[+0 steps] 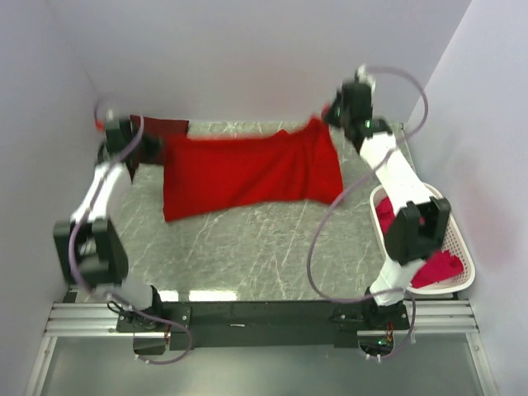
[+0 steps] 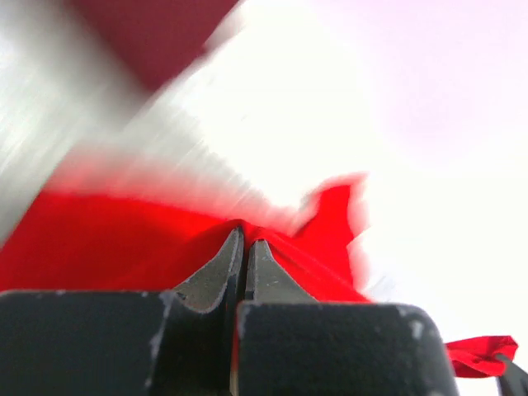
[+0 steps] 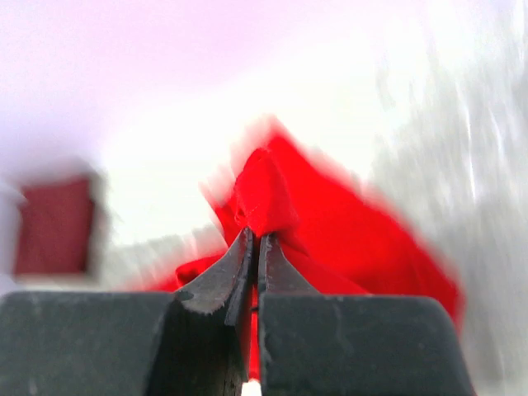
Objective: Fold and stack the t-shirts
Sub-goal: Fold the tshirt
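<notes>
The bright red t-shirt [image 1: 247,173] spreads across the far part of the table [image 1: 264,247], its opposite ends pinched tight by the left gripper [image 2: 245,239] and right gripper [image 3: 254,241] (light, limp cloth, likely to sag), so corners and hems look like the surest holds.

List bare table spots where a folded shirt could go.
Free: the near half of the table, between the stretched red t-shirt and the near edge. Narrow strip behind it, right of the maroon shirt. Crowded: far-left corner, and the basket at right.
</notes>
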Controlling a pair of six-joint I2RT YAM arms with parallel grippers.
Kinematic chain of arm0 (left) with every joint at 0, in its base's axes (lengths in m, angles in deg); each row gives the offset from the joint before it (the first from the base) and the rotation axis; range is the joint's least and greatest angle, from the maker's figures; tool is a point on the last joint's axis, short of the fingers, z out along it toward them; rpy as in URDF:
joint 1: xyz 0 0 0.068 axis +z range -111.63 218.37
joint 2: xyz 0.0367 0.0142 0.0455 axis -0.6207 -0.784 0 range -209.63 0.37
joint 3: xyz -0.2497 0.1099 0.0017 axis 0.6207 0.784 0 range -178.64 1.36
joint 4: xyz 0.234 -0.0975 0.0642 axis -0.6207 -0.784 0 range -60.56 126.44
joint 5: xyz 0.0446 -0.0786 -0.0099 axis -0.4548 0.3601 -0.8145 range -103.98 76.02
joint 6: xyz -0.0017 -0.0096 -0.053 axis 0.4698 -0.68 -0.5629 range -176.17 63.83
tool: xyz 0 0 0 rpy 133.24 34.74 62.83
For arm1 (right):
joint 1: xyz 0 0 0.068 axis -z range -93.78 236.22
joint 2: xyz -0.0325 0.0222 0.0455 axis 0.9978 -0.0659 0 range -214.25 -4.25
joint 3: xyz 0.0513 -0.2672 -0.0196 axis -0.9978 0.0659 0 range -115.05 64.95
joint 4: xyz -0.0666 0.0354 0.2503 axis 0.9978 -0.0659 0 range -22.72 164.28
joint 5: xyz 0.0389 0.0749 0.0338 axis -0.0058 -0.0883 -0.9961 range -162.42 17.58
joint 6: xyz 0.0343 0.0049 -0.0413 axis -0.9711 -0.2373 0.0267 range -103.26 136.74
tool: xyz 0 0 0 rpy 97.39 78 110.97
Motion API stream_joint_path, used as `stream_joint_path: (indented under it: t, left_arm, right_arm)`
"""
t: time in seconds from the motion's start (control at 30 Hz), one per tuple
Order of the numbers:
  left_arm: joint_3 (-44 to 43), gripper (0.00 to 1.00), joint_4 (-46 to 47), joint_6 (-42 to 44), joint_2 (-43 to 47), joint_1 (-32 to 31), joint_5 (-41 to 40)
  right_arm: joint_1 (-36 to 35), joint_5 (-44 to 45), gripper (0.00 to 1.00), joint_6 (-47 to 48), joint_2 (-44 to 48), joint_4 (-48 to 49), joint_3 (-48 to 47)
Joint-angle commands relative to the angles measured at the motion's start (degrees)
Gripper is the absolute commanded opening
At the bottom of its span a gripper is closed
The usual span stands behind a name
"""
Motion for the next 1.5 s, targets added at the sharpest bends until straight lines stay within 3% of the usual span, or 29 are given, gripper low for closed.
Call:
stream_joint_path:
  t: [0.0,0.03,0.1,0.13,0.17,0.2,0.27,0.47,0.57,0.6,0.8,1.0,1.2,1.37,1.47]
  left_arm:
    - [-31.4,0.01,9.2,3.6,-10.8,0.5,4.2]
    - [-38.2,0.01,8.3,4.3,-16.4,0.5,5.8]
    - [-57.1,0.01,4.9,4.9,-21.6,0.5,8.1]
    - [-62.3,0.01,3.3,6.5,-25.4,0.5,9.2]
    - [-67.5,0.01,1.4,7.3,-27.1,0.7,9.2]
    - [-74.3,0.01,0.0,8.0,-28.4,0.9,9.5]
    - [-74.0,0.01,1.7,7.2,-28.1,2.0,11.5]
    - [-50.6,0.01,10.2,6.3,-16.6,3.8,12.4]
    - [-39.4,0.01,11.6,5.3,-11.8,3.9,13.2]
    - [-32.2,0.01,13.1,5.1,-10.2,3.9,13.2]
    - [-2.6,0.01,12.1,2.3,3.2,3.9,11.8]
    - [18.4,0.01,1.8,6.0,16.2,4.0,2.9]
    - [30.2,0.01,-4.7,2.4,26.3,4.1,-0.7]
    - [33.3,0.01,-7.9,-0.5,31.4,4.1,-2.3]
    - [34.8,0.01,-8.9,-1.0,32.9,4.1,-1.6]
  right_arm:
    - [1.3,-2.1,0.0,6.8,-7.1,5.8,-25.0]
    - [1.4,-2.3,0.0,7.7,-12.3,3.3,-39.2]
    - [1.4,-2.7,0.0,10.4,-17.2,1.4,-52.9]
    - [1.4,-2.3,0.0,11.4,-19.4,1.9,-61.0]
    - [1.4,-2.2,0.0,12.8,-19.0,3.6,-61.3]
    - [1.4,-2.3,0.0,13.6,-15.1,9.1,-55.7]
    - [1.4,-1.8,0.0,15.0,-9.8,15.7,-46.2]
    - [1.3,-1.9,0.0,15.4,-3.3,12.8,-35.9]
    - [1.2,-1.5,0.0,13.2,4.1,14.3,-21.0]
    - [1.1,-1.2,0.0,12.3,8.8,15.4,-11.5]
    - [0.3,-1.1,0.0,6.3,25.1,18.2,24.6]
    - [-4.6,0.8,0.0,3.1,34.4,13.3,47.2]
    - [-14.0,4.0,0.0,-4.8,39.9,6.5,57.5]
    - [-26.6,10.8,0.0,-14.8,36.2,0.6,57.2]
    - [-31.0,11.4,0.0,-17.8,33.5,2.2,58.2]
